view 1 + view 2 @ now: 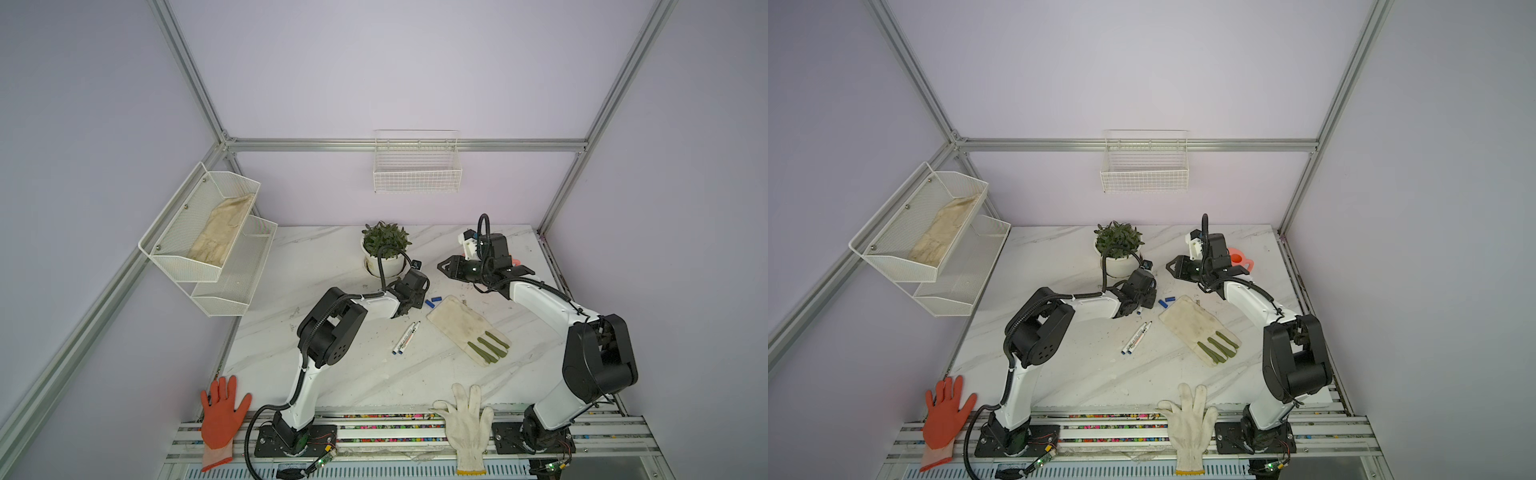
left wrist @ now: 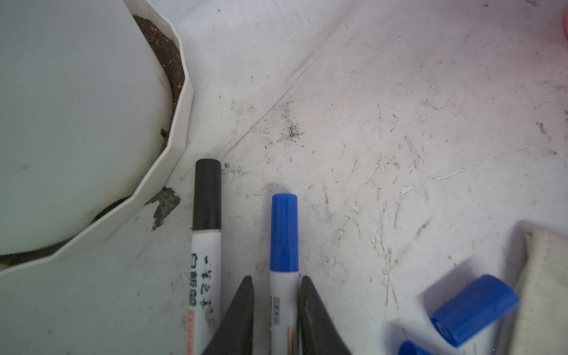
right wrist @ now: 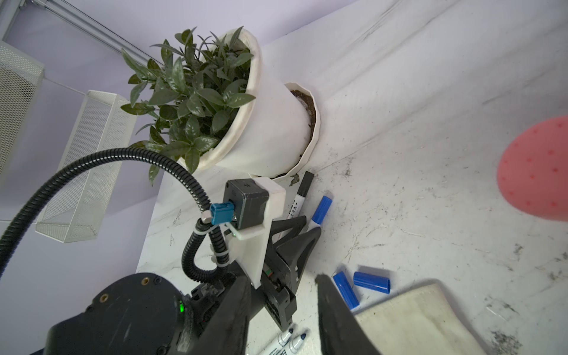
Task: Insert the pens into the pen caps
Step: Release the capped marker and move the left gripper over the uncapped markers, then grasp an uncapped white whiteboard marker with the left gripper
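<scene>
The left arm (image 1: 376,306) and right arm (image 1: 540,303) share white link shells and bulky black joint housings, with ribbed black cable conduit (image 3: 92,159) cinched by white zip ties (image 3: 222,257). A dark grey wrist camera (image 3: 249,199) sits in a white bracket (image 3: 267,233), fed by a blue connector (image 3: 222,212). A green light (image 3: 181,306) dots one housing. The fingers (image 2: 310,313) are black, tapered wedges.
</scene>
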Available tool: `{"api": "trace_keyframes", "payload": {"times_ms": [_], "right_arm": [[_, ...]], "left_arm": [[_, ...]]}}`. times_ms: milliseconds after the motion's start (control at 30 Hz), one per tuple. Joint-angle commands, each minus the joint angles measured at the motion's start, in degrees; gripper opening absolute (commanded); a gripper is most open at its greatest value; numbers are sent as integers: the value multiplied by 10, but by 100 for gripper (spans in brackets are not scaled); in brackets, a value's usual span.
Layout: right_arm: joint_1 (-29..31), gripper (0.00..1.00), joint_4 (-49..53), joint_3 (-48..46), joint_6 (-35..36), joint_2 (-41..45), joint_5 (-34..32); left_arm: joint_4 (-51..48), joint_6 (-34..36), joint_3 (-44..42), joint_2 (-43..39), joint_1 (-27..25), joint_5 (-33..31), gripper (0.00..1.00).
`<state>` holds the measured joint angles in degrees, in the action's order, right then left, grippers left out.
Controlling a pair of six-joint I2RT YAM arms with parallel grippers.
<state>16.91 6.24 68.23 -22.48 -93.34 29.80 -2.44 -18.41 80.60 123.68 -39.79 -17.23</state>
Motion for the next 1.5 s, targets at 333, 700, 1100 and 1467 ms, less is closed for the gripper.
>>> {"api": "trace_keyframes", "payload": {"times_ms": [333,700,1100,1467], "right_arm": [[-5,38,1,-14,-2,15,-8],[-4,38,4,-11,-1,3,-7],[-5,37,5,-12,-1,2,-3],[-4,37,10,-10,2,8,-3]], "left_arm": [[-10,22,28,-98,0,-16,35],[-5,32,-204,-283,-13,128,37],[-46,49,-309,-335,-65,164,40],[-65,43,-307,-315,-85,87,38]]}}
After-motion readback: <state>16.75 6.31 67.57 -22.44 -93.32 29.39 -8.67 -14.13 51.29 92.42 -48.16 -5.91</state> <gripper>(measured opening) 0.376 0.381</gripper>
